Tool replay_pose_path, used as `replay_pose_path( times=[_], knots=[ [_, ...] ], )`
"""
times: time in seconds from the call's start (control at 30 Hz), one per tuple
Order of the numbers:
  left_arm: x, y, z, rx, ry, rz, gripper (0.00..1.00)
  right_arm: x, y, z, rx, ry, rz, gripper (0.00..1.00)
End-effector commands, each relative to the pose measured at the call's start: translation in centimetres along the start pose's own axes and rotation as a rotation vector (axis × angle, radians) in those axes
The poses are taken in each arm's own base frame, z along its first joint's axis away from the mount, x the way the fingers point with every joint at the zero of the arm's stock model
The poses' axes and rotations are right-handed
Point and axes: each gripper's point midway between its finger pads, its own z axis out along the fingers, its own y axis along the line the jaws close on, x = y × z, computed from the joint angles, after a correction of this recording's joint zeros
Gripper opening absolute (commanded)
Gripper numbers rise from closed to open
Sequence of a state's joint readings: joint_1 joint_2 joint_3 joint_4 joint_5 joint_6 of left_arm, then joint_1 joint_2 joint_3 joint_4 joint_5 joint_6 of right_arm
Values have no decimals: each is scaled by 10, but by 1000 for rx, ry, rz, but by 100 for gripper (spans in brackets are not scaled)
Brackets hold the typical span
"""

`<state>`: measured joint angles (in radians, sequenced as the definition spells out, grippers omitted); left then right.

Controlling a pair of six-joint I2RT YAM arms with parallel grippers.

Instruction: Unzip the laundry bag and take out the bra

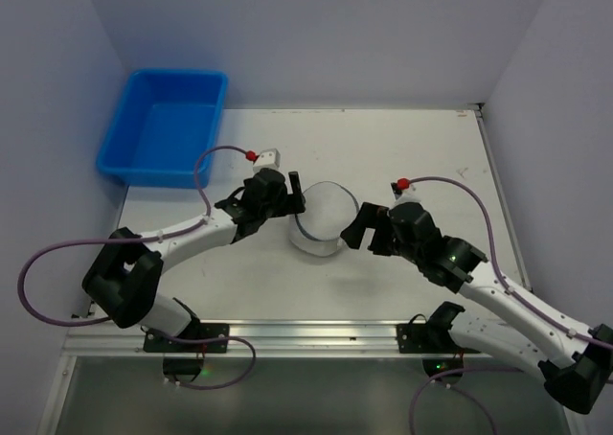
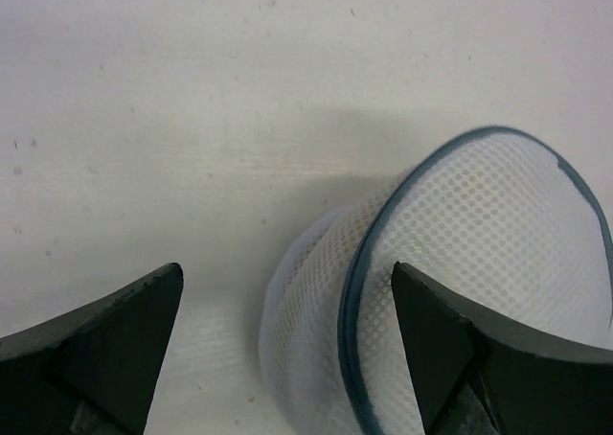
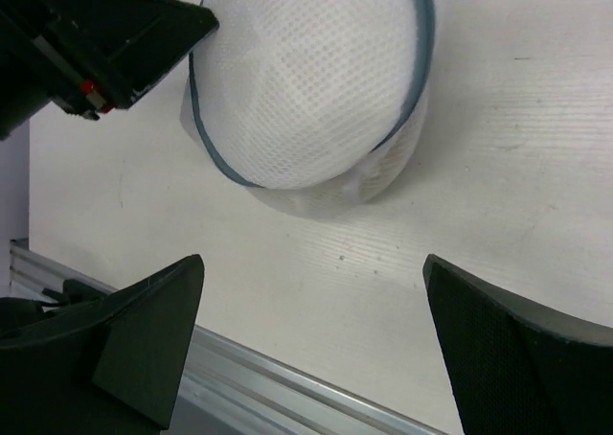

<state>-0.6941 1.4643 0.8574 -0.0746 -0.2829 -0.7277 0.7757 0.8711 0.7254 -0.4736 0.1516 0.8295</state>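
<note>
The laundry bag (image 1: 323,220), a round white mesh pouch with a dark teal zip line round its flap, stands upright in the middle of the table. It also shows in the left wrist view (image 2: 479,234) and the right wrist view (image 3: 306,80). My left gripper (image 1: 298,199) is open at the bag's left side. In its own view (image 2: 287,268) the right finger overlaps the flap and the left finger is over bare table. My right gripper (image 1: 353,226) is open and empty just right of the bag, with table between its fingers (image 3: 314,259). No bra shows.
A blue plastic tub (image 1: 163,128) stands at the table's far left corner. The metal rail (image 3: 287,397) runs along the near edge under my right gripper. White walls close in the back and sides. My left gripper's body (image 3: 96,33) shows beyond the bag.
</note>
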Motion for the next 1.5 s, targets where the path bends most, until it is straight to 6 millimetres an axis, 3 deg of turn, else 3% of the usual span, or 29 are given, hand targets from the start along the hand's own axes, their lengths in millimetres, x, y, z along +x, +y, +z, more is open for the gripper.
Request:
replay_pose_path(
  times=[0.0,0.13,0.2,0.23,0.27,0.33,0.4,0.47,0.63,0.87,0.9,1.1,1.3,1.47],
  knots=[
    [-56,-24,5,93,-124,72,95,-13,-15,-12,55,-65,-6,99],
    [-64,-35,-2,135,-123,84,100,-23,-19,-9,54,-95,-12,99],
    [-54,-33,-8,156,-97,60,100,-18,-17,1,31,-74,-10,97],
    [-56,-36,-17,179,-106,24,100,-27,-9,7,-13,-103,4,93],
    [-52,-35,-20,191,-103,9,100,-17,-8,19,-30,-57,5,92],
    [-41,-33,-22,217,-89,-18,100,-20,0,34,-61,-57,17,89],
    [-30,-29,-18,210,-61,-17,100,-11,1,56,-48,3,14,87],
    [-24,-28,-14,204,-45,-22,100,-14,10,69,-75,6,13,85],
    [-22,-28,-10,203,-36,-19,100,1,4,96,-64,65,35,82],
    [-27,-22,-24,191,-43,13,100,18,-44,106,20,121,130,60],
    [-26,-22,-28,201,-43,25,100,16,-49,107,27,122,134,53],
    [-17,-24,-29,228,10,100,100,19,-50,114,1,190,107,36],
    [-7,-47,-38,355,84,109,99,24,-49,117,-16,220,106,33],
    [7,-53,-51,431,142,108,97,15,-44,114,-24,204,92,33]
  ],
)
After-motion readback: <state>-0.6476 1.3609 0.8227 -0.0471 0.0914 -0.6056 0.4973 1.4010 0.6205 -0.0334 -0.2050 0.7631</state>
